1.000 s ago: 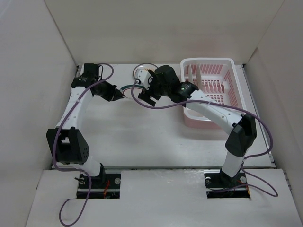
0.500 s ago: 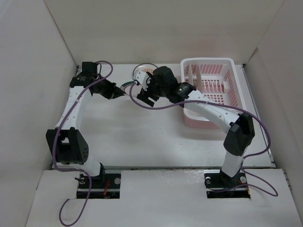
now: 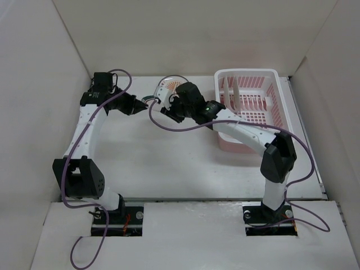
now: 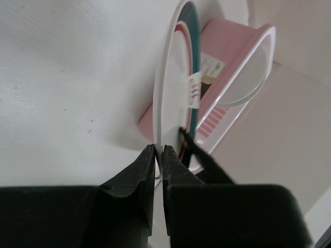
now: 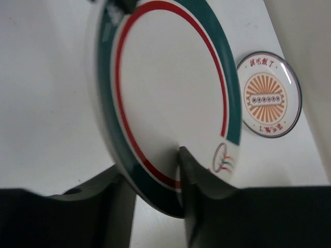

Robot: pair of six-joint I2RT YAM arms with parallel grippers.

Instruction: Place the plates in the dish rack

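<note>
**A:** Any writing on these plates?

**B:** Only on the orange plate (image 5: 265, 95). There's a line of red Chinese characters across the top, too small for me to read reliably. Under that there's an orange sunburst with a white band of little circles, and a thin dark rim. It's lying flat on the table (image 3: 169, 163), left of the dish rack (image 3: 247, 72) and near its far corner.

**A:** And the one being held?

**B:** The ringed plate (image 5: 170, 88) is white, with a wide teal band that has a gap in it and a thin red ring inside that. There's a tiny oval logo with a few coloured strokes sitting in the gap, no text I can make out. It's up off the table on edge, left of the dish rack and on the near side of the orange plate.

**A:** Who's got it?

**B:** Just the left gripper so far, by the look of it. The left gripper (image 4: 158, 155) is almost fully closed, with the thin rim pinched between its fingertips. The right gripper (image 5: 152, 170) is still closing on the opposite edge, one finger on the painted face and one behind. So the plate is between the two, and the rack's pink wall is right behind it in the left wrist view.
</note>
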